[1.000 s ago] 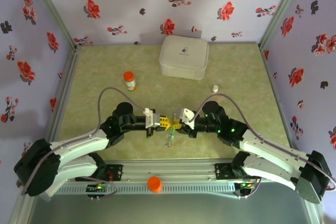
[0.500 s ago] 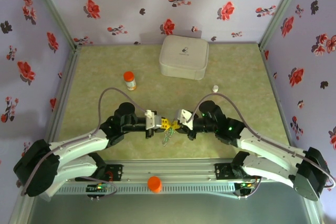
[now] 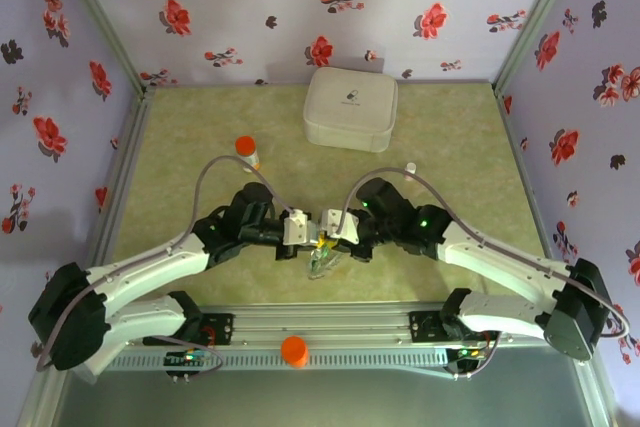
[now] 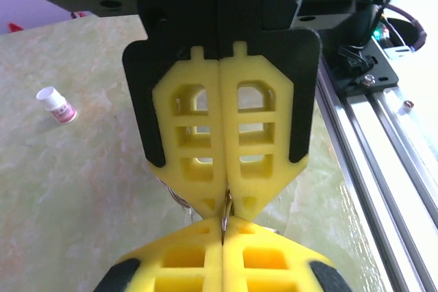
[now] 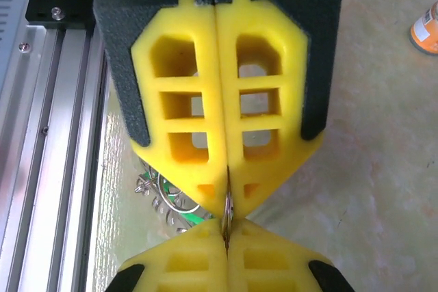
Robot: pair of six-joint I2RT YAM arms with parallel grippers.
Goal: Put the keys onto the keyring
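Note:
My left gripper [image 3: 314, 239] and right gripper [image 3: 328, 238] meet tip to tip over the near middle of the table. Both are shut on the same thin metal edge of the keyring [image 4: 224, 214], seen end-on between the yellow fingertips. In the left wrist view my left gripper [image 4: 223, 244] is at the bottom and the right gripper [image 4: 225, 200] faces it from above. In the right wrist view my right gripper [image 5: 226, 241] is at the bottom, pinching the keyring [image 5: 228, 211]. Below and left dangle silver loops and the green-headed keys [image 5: 194, 215]. From above, that bundle of keys [image 3: 322, 265] hangs under the tips.
A white zip case [image 3: 350, 110] lies at the back. An orange-capped bottle [image 3: 246, 150] stands back left, and a small white vial [image 3: 410, 167] back right. An orange knob [image 3: 294, 350] sits on the metal rail [image 3: 330, 332] along the near edge.
The two grippers have closed the gap and now touch tip to tip. The right gripper has shut on the metal piece. The hanging bundle shifted slightly with them.

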